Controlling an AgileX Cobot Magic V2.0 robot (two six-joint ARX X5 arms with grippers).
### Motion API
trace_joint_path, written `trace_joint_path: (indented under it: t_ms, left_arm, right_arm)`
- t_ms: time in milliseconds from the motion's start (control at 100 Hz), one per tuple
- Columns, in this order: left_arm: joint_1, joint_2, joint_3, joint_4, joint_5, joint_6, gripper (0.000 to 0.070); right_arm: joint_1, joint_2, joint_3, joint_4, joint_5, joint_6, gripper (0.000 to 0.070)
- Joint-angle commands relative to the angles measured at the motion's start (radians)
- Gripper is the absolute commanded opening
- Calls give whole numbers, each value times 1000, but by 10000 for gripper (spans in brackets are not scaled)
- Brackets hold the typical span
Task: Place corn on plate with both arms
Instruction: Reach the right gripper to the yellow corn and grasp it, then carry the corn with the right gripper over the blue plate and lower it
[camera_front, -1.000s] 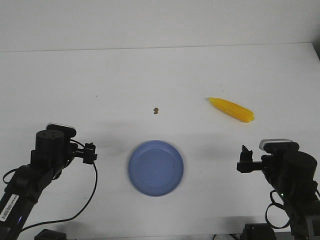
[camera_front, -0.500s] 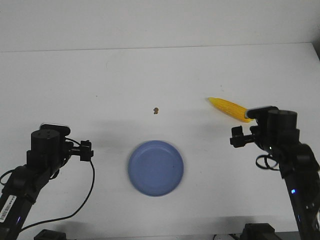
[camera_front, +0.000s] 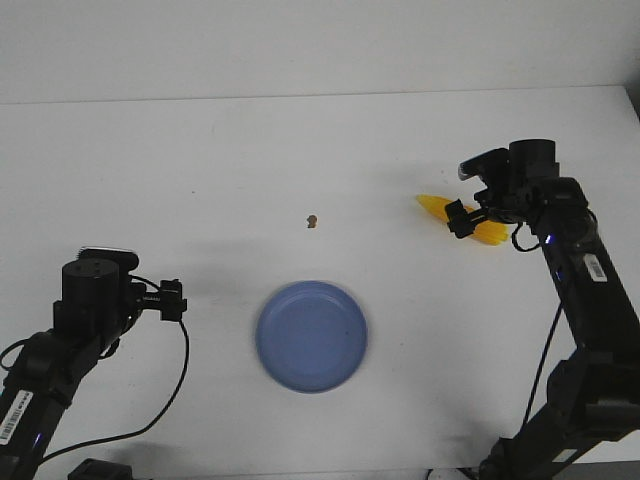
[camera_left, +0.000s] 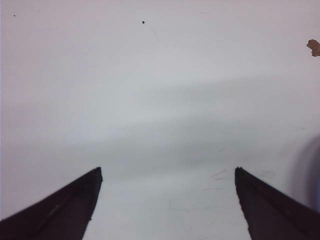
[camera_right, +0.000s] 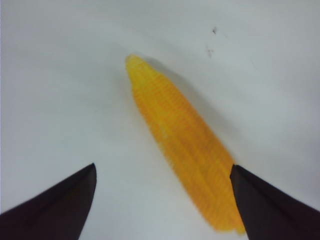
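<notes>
White worktop (camera_front: 200, 150) – my right tool (camera_right: 162, 172) hangs wide open over the corn (camera_right: 180, 150), gripping nothing; left tool (camera_left: 167, 172) gapes empty beside the plate (camera_front: 311, 336).

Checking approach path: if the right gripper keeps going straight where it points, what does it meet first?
Probably the bright yellow tapered corn cob: it lies between the open right gripper fingers, off-centre towards one. Depth unclear.

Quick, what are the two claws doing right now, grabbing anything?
Left gripper: open, holding nothing, bare table below it.
Right gripper: open, holding nothing, poised over the corn, not yet closed on it.
</notes>
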Motion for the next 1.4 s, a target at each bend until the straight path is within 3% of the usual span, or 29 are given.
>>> trace_joint_path:
  t_ms: [0, 100, 710, 920, 1150, 1200, 1310, 1340, 1390]
  left_arm:
    - [0, 6, 14, 5, -3, -8, 545]
    - [0, 6, 14, 6, -2, -19, 544]
    - [0, 6, 14, 8, -3, -19, 544]
    - [0, 6, 14, 8, -3, -19, 544]
    - [0, 6, 14, 8, -3, -19, 545]
    - [0, 6, 14, 9, -2, -19, 544]
    - [0, 6, 14, 8, -3, -19, 544]
    - [0, 6, 14, 8, -3, -19, 545]
    - [0, 6, 14, 8, -3, -19, 544]
  right_arm:
    - [-2, 37, 27, 4, -35, -60, 565]
    - [-10, 63, 27, 12, -92, -86, 565]
    - [-82, 178, 27, 94, -138, -102, 567]
    - [-84, 230, 27, 114, -133, -102, 568]
    - [-84, 284, 26, 117, -72, -87, 559]
    - [-84, 286, 26, 116, -61, -87, 489]
    - [-84, 285, 26, 108, -56, -86, 172]
    - [-84, 285, 26, 101, -57, -85, 134]
    - [-84, 285, 26, 94, -59, -75, 129]
